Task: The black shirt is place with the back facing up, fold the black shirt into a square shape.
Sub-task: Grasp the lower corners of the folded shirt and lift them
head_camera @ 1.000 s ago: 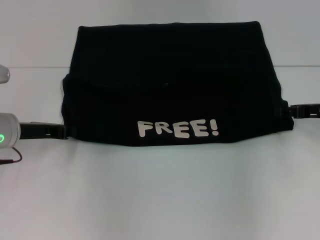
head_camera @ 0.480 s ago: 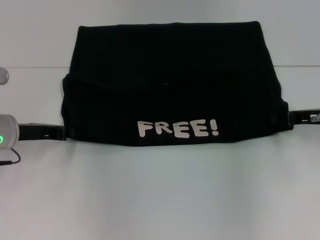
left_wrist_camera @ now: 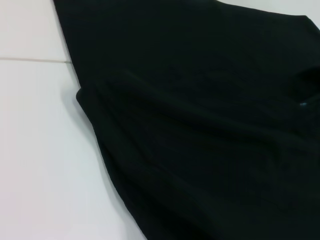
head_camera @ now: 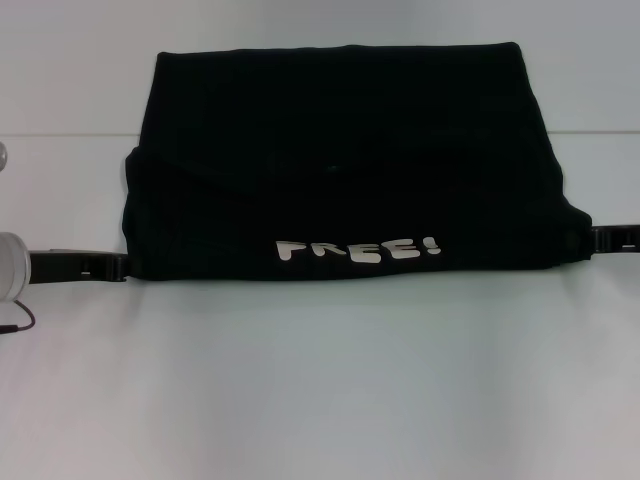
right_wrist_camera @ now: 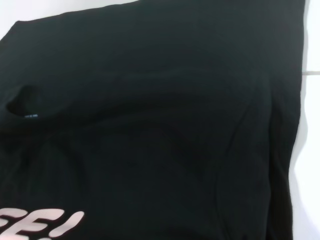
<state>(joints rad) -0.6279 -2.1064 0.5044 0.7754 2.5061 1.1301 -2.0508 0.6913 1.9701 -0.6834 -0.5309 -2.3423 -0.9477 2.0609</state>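
In the head view the black shirt (head_camera: 345, 165) lies across the far half of the white table (head_camera: 320, 390), folded into a wide band whose far edge runs straight near the table's back edge and whose near edge is turned up, so the white lettering (head_camera: 358, 251) along that edge looks squashed. The left gripper (head_camera: 118, 266) reaches in level at the shirt's near left corner, its black fingers meeting the cloth, and the right gripper (head_camera: 590, 240) does the same at the near right corner; both tips run into the fabric, so whether each is clamped on the hem cannot be told from here. In the left wrist view, black cloth (left_wrist_camera: 200, 125) fills most of the picture, with soft ridges running across it and a strip of white table (left_wrist_camera: 35, 150) along one side; no fingers show. In the right wrist view, the shirt (right_wrist_camera: 160, 110) again fills the picture, with a small dark hollow, part of the lettering (right_wrist_camera: 42, 225) at the frame's edge, and a sliver of table (right_wrist_camera: 310, 150).
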